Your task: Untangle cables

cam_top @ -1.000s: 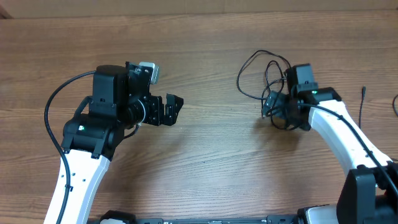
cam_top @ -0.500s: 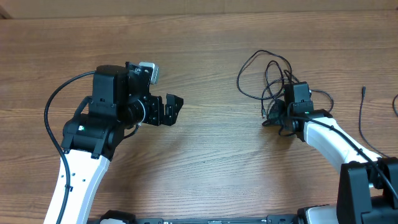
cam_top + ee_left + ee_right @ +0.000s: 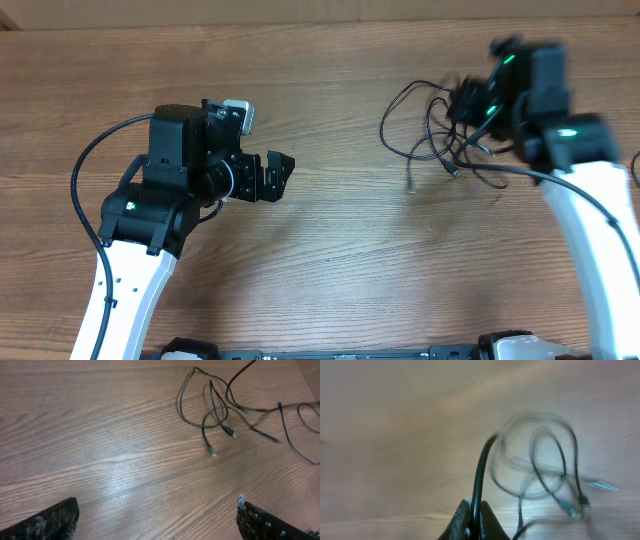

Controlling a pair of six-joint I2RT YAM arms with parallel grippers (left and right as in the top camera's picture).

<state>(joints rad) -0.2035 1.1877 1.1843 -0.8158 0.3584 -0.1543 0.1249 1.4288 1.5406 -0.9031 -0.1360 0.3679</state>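
Nearest the robot's base, the left hand (image 3: 281, 172) was held over the bare middle of the bench (image 3: 330, 280), its fingers spread wide with nothing between them. In its wrist view only wood grain was seen between the two tips. Farther out and to the right, two small plug ends (image 3: 212, 451) were seen lying on the wood. They trailed from the cables (image 3: 425, 130), which were spread in loose, crossing loops over the far right part of the bench rather than drawn into a tight knot. Farthest of all, the right hand (image 3: 468, 100) was blurred above the upper edge of those loops. Its fingers were pressed together on a single black strand, seen in the wrist view rising from between the tips. Whether the loops beyond it hung or lay flat could not be told. The step in hand was judged to be the drawing of one strand out of the tangle. The next move was judged to call for the held strand to be lifted away by the right hand alone, so that it could be pulled through the crossings without the whole bundle being dragged along.
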